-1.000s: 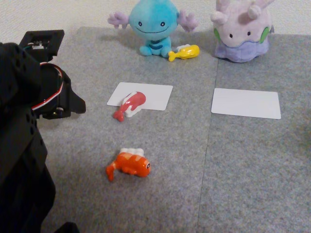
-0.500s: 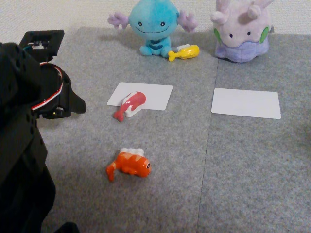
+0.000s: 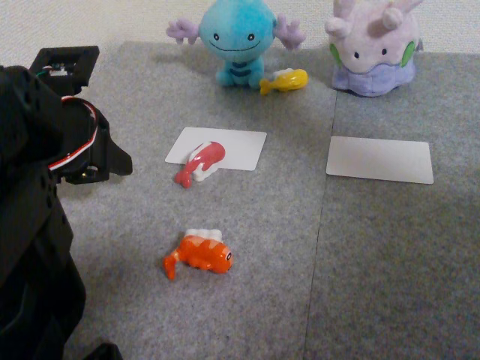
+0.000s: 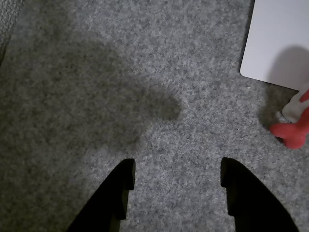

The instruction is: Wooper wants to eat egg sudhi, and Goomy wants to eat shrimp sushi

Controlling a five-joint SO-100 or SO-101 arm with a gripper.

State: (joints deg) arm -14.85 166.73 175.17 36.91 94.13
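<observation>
Our tool [image 4: 176, 179] hung spread and empty at lower frame, so we risked grabbing red sushi [image 3: 201, 161] instead of shrimp sushi [image 3: 199, 253].

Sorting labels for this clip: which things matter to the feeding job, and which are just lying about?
Belong:
Wooper
egg sushi
Goomy
shrimp sushi
end effector, open

Lying about:
red-pink sushi
left white card
right white card

Your fixed cam sits low at the near edge, facing the far plushes, arm [image 3: 45, 187] near left. Wrist cam looks straight down, close to the mat [image 4: 145, 72]. Both catch the left white card [image 3: 232, 146] [image 4: 280, 38].
</observation>
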